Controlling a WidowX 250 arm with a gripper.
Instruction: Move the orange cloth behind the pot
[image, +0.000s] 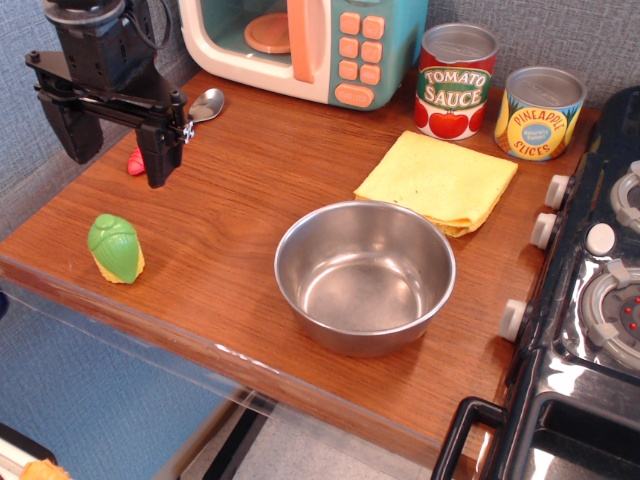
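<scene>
The orange cloth (440, 181) is a folded yellow square lying flat on the wooden table, just behind and to the right of the pot. The pot (365, 274) is a shiny steel bowl, empty, near the table's front middle. My gripper (118, 152) hangs at the far left of the table, well away from both. Its two black fingers (160, 155) stand wide apart and hold nothing.
A toy microwave (300, 45) stands at the back. A tomato sauce can (455, 82) and a pineapple can (539, 113) stand behind the cloth. A spoon (204, 106) with a red handle lies near the gripper. A green-yellow toy (116, 249) sits front left. A toy stove (590, 290) borders the right.
</scene>
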